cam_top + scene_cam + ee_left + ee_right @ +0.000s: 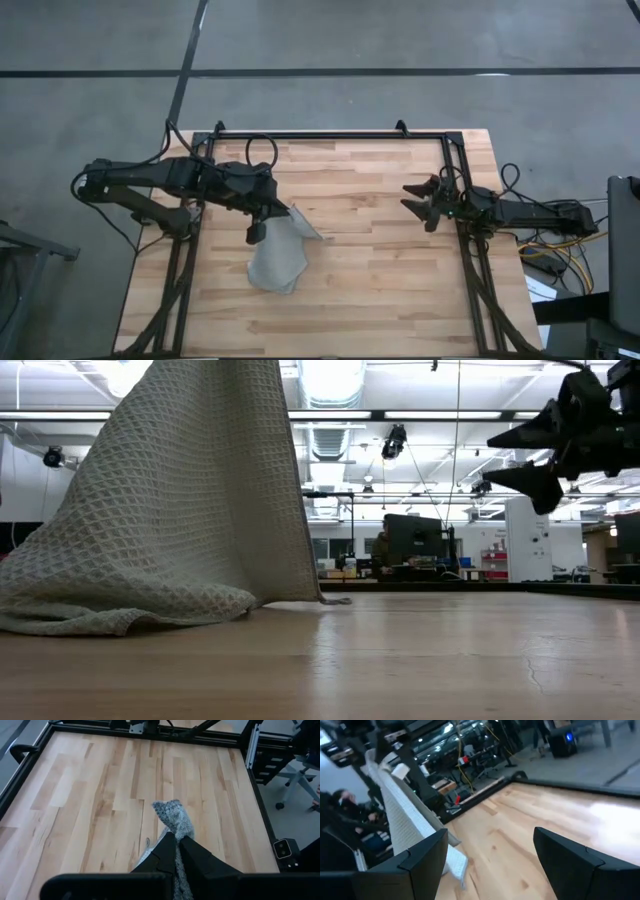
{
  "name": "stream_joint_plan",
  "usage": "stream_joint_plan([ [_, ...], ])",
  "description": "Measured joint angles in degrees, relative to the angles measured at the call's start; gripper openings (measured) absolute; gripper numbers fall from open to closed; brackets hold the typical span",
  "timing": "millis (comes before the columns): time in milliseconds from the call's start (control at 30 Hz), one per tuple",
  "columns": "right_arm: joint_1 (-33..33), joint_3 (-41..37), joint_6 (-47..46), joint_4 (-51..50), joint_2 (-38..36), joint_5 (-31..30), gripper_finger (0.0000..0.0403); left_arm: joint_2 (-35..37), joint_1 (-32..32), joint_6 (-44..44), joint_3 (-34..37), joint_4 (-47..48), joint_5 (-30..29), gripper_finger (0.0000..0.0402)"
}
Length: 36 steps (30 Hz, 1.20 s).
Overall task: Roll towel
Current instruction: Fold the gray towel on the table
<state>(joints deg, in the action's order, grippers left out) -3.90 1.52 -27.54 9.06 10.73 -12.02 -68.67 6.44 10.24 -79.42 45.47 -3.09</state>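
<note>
The wide middle of the table (370, 270) is left bare between the two arms, so free passage is offered there. On the left side the way is blocked by the towel (278, 255), which is hung up from the left gripper (283, 210), its lower edge resting on the wood.

Overhead and tabletop-level cameras plus two wrist cameras share the table (380, 270).

This is a robotics lab or workshop hall. A wooden table (380, 290) with a black metal frame (330, 134) stands on a grey concrete floor (90, 60). In the far room there are long ceiling lights (440, 415), exposed ducts (335, 445), workbenches with equipment (415, 545), and loose cables (555, 250).
</note>
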Motion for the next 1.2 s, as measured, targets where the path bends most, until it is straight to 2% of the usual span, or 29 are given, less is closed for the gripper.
stream_joint_plan([
  [233, 0.0, 0.1, 5.7, 7.2, 9.2, 4.5, 0.0288, 0.0, 0.0, 0.0, 0.0, 0.0, 0.0, 0.0016],
  [467, 0.0, 0.1, 17.3, 23.0, 18.4, 5.1, 0.0284, 0.0, 0.0, 0.0, 0.0, 0.0, 0.0, 0.0016],
  [600, 0.0, 0.1, 18.3, 28.9, 23.1, 5.2, 0.0276, 0.0, 0.0, 0.0, 0.0, 0.0, 0.0, 0.0016],
  [833, 0.0, 3.9, 18.2, 29.7, 32.8, 9.4, 0.0263, 0.0, 0.0, 0.0, 0.0, 0.0, 0.0, 0.0016],
  [1067, 0.0, 14.4, 23.5, 28.7, 45.3, 11.1, 0.0259, 0.0, 0.0, 0.0, 0.0, 0.0, 0.0, 0.0016],
  [1200, 0.0, 21.0, 24.8, 22.4, 52.9, 11.0, 0.0263, 0.0, 0.0, 0.0, 0.0, 0.0, 0.0, 0.0016],
])
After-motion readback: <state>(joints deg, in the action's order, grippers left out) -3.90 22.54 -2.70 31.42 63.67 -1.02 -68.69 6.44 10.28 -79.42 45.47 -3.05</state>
